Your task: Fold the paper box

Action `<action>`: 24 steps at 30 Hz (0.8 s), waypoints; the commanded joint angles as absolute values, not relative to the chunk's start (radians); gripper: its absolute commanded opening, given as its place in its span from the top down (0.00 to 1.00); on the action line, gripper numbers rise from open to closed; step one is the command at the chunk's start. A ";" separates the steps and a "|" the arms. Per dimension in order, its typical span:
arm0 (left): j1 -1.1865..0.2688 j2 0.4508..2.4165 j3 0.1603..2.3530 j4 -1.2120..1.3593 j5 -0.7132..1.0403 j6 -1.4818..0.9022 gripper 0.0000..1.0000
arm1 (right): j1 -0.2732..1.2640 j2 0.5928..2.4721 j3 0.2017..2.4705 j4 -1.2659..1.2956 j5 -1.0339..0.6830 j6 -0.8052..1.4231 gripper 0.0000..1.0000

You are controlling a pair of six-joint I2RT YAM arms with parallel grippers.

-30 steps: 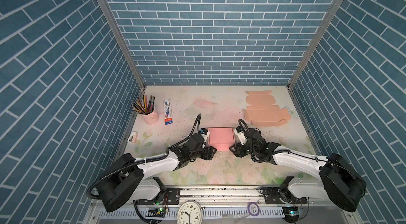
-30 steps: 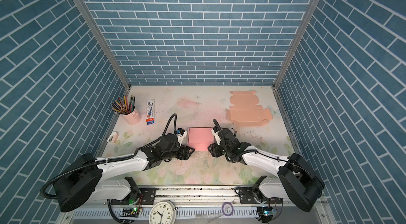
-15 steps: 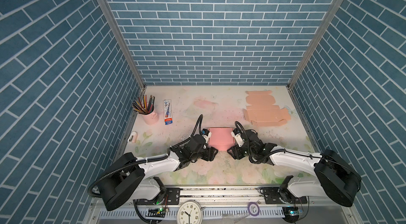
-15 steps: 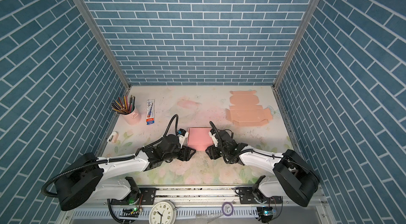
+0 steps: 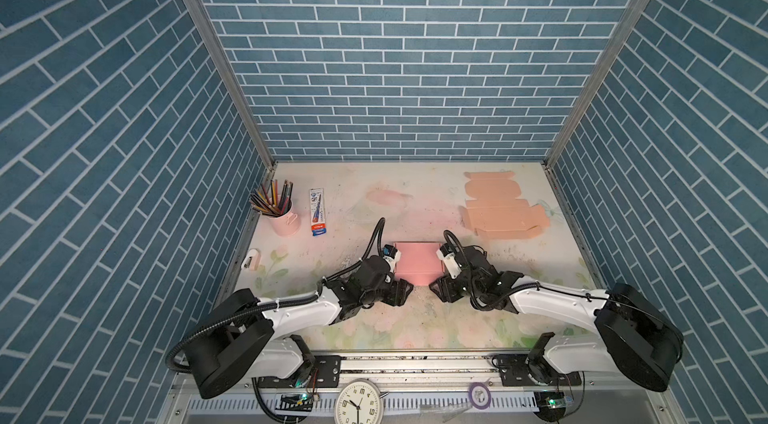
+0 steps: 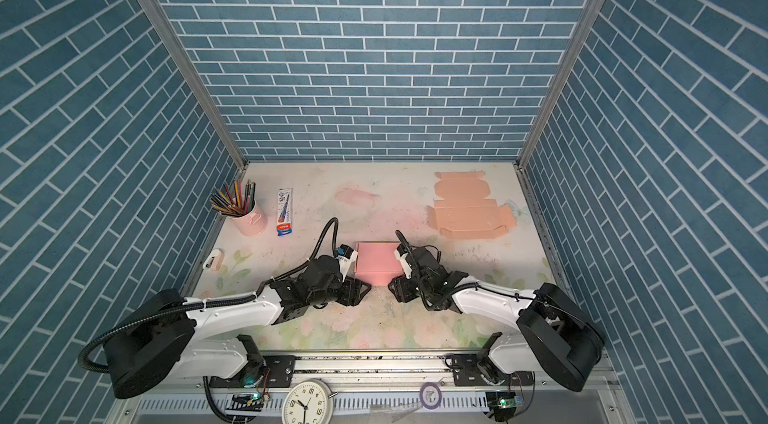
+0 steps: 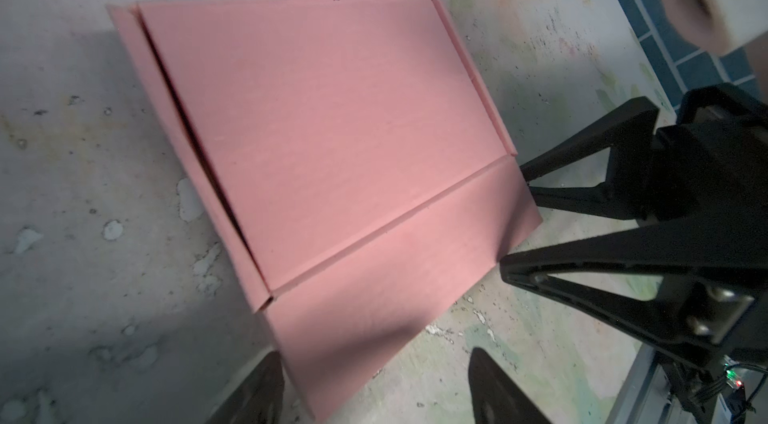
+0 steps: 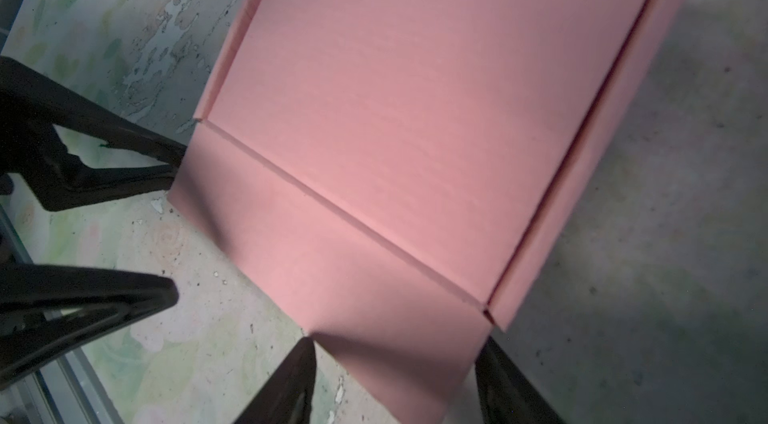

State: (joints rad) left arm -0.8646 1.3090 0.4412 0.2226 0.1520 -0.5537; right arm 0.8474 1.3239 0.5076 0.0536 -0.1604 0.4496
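- Your left fingers (image 7: 257, 393) and right fingers (image 8: 291, 384) stand apart, gripping nothing.
- The paper box (image 5: 417, 261) has its front flap (image 7: 395, 276) lying crosswise, one corner between each pair; both arms are equally near.

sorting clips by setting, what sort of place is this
Probably a robot lab cell: blue brick-print panels box in a small tabletop, the arms mount on a metal rail, and a clock sits in front.
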 commanded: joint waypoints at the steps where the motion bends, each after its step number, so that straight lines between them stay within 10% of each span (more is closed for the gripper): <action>1: -0.874 1.298 0.452 0.241 0.144 -0.564 0.29 | 0.857 1.300 0.522 0.058 -0.150 0.482 0.40; 24: -0.873 1.373 0.455 0.269 0.106 -0.568 0.38 | 0.857 1.332 0.526 0.036 -0.093 0.473 0.45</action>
State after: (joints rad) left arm -0.8677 1.3605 0.4412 0.2470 0.1303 -0.5617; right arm 0.8509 1.3251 0.5076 0.0513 -0.1162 0.4496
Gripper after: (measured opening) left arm 0.625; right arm 0.549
